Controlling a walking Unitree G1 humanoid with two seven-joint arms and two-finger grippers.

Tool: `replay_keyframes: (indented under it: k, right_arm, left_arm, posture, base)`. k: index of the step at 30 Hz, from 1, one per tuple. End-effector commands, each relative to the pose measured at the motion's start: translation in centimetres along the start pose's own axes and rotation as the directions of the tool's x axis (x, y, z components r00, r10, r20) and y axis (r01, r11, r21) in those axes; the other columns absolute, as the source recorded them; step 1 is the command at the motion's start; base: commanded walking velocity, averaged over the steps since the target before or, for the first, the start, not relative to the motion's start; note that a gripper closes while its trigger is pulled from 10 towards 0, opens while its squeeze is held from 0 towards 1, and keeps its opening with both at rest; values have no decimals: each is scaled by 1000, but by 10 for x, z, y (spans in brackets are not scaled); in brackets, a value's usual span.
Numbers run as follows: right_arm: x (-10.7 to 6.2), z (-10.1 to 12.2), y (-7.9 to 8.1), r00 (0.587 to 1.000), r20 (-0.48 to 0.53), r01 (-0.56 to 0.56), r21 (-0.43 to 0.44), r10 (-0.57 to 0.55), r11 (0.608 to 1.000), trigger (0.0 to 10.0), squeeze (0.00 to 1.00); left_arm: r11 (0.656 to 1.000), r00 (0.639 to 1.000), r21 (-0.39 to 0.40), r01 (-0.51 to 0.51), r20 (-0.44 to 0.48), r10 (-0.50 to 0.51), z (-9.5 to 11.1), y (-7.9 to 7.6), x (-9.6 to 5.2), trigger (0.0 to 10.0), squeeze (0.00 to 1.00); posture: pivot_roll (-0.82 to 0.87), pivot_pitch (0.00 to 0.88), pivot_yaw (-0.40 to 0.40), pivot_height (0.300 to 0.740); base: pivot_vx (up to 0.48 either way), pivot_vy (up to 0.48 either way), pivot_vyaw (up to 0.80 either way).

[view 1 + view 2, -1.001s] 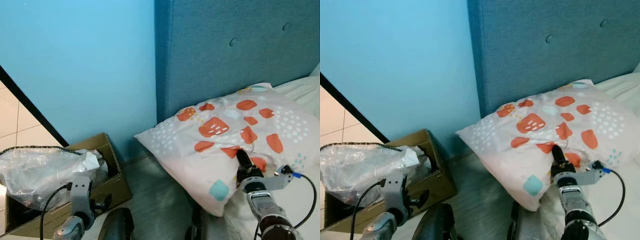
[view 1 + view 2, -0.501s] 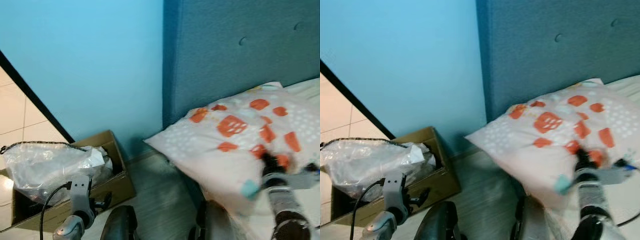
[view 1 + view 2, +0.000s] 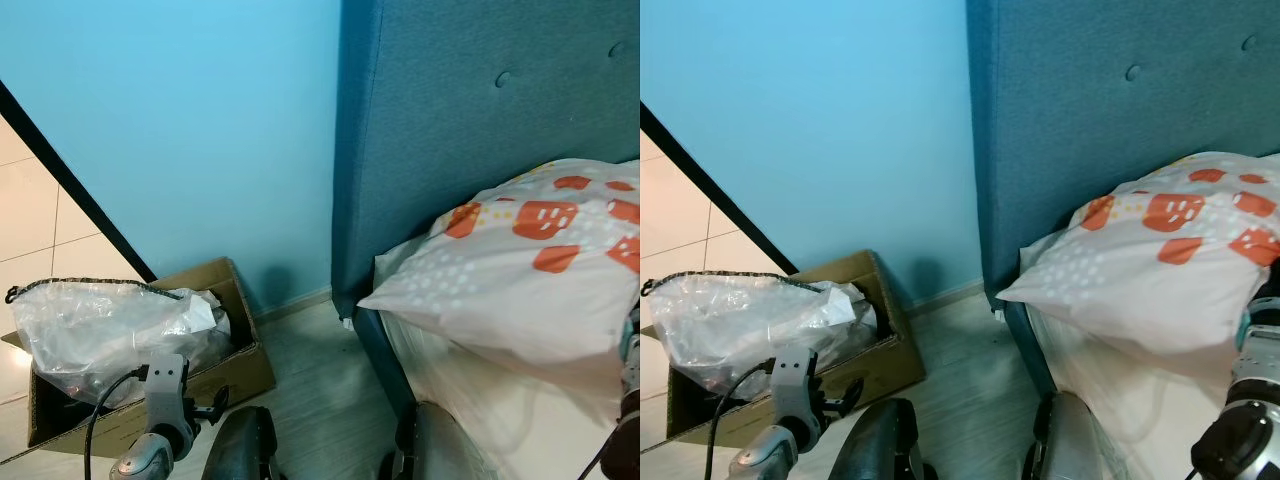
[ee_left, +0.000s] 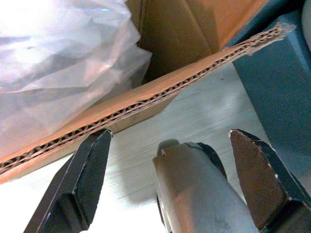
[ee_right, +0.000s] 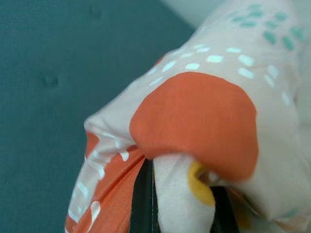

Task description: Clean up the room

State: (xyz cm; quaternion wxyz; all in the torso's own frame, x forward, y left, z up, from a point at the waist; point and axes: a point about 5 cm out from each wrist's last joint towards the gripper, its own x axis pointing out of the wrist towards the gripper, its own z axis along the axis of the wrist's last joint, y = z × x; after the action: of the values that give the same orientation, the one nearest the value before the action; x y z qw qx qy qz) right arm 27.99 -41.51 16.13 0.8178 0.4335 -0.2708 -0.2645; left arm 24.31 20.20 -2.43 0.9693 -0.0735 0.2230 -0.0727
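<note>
A white pillow with orange patches lies on the bed against the blue headboard, one corner jutting past the bed's edge. My right gripper is shut on a fold of the pillow's cloth, pinched between its black fingers. In the eye views that arm sits at the far right, its fingers on top of the pillow. My left gripper hangs open low beside a cardboard box, holding nothing.
The cardboard box stands on the floor by the blue wall and holds a crumpled clear plastic bag. A white mattress lies below the pillow. Pale floor runs between box and bed.
The view has swung a little. The pillow has moved right along the bed, away from the edge, with my right gripper still on it. The left arm stays put.
</note>
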Motion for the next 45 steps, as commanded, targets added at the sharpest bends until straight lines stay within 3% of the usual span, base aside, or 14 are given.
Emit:
replay_keyframes:
  k: [1, 6, 9, 10, 13, 18, 21, 23, 27, 31, 37, 42, 45]
  right_arm:
    - [6, 31, 5, 981, 192, 3, 66, -16, 998, 0, 0]
    - [-4, 25, -14, 962, 227, 112, 168, -149, 979, 0, 0]
    - [-20, -4, -32, 948, 154, 232, 267, -279, 935, 0, 0]
    - [-20, -4, -32, 948, 154, 232, 267, -279, 935, 0, 0]
    - [-35, -37, -41, 936, 59, 307, 346, -347, 886, 0, 0]
    - [-42, -63, -37, 935, 2, 323, 411, -355, 853, 0, 0]
    - [-41, -78, -23, 951, -33, 292, 420, -307, 859, 0, 0]
    - [-39, -85, -12, 963, -29, 248, 479, -267, 842, 0, 0]
    - [-34, -86, -3, 970, 10, 198, 545, -243, 814, 0, 0]
    - [-33, -79, -7, 959, 47, 201, 582, -279, 788, 0, 0]
    - [-25, -57, -11, 950, 128, 149, 614, -284, 775, 0, 0]
    - [-13, -29, -6, 937, 255, 12, 659, -239, 752, 0, 0]
    - [-9, -18, -3, 930, 292, -24, 653, -222, 757, 0, 0]
  left_arm:
    - [1000, 999, -15, -6, -42, 5, -13, 1, -7, 10000, 0]
    - [1000, 999, -9, 5, -38, -5, -14, -1, -8, 10000, 0]
    - [1000, 999, 1, 17, -38, -17, -17, -3, -11, 10000, 0]
    - [1000, 999, 1, 17, -38, -17, -17, -3, -11, 10000, 0]
    - [999, 998, 15, 34, -44, -33, -20, -5, -14, 10000, 0]
    - [999, 998, 26, 47, -45, -46, -22, -6, -17, 10000, 0]
    - [998, 997, 33, 57, -44, -56, -24, -7, -20, 10000, 0]
    - [997, 997, 36, 63, -47, -62, -25, -7, -22, 10000, 0]
    - [996, 996, 41, 77, -52, -75, -27, -10, -24, 10000, 0]
    - [995, 995, 42, 87, -56, -85, -29, -13, -26, 10000, 0]
    - [993, 992, 41, 111, -68, -108, -33, -19, -29, 10000, 0]
    - [992, 990, 41, 122, -74, -118, -33, -21, -30, 10000, 0]
    - [992, 990, 41, 123, -74, -120, -33, -22, -30, 10000, 0]
  posture:
    - [203, 299, 40, 598]
    - [215, 302, 38, 598]
    - [234, 315, 41, 598]
    - [234, 315, 41, 598]
    - [242, 323, 43, 598]
    - [263, 331, 47, 598]
    - [273, 336, 49, 598]
    - [279, 336, 51, 598]
    - [293, 331, 51, 598]
    - [312, 320, 53, 598]
    - [308, 319, 56, 598]
    - [313, 313, 60, 598]
    - [313, 313, 60, 598]
  base:
    - [0, 0, 0]
    - [0, 0, 0]
    - [0, 0, 0]
    - [0, 0, 0]
    - [0, 0, 0]
    - [0, 0, 0]
    - [0, 0, 0]
    - [0, 0, 0]
    - [0, 0, 0]
    - [0, 0, 0]
    - [0, 0, 0]
    - [0, 0, 0]
    - [0, 0, 0]
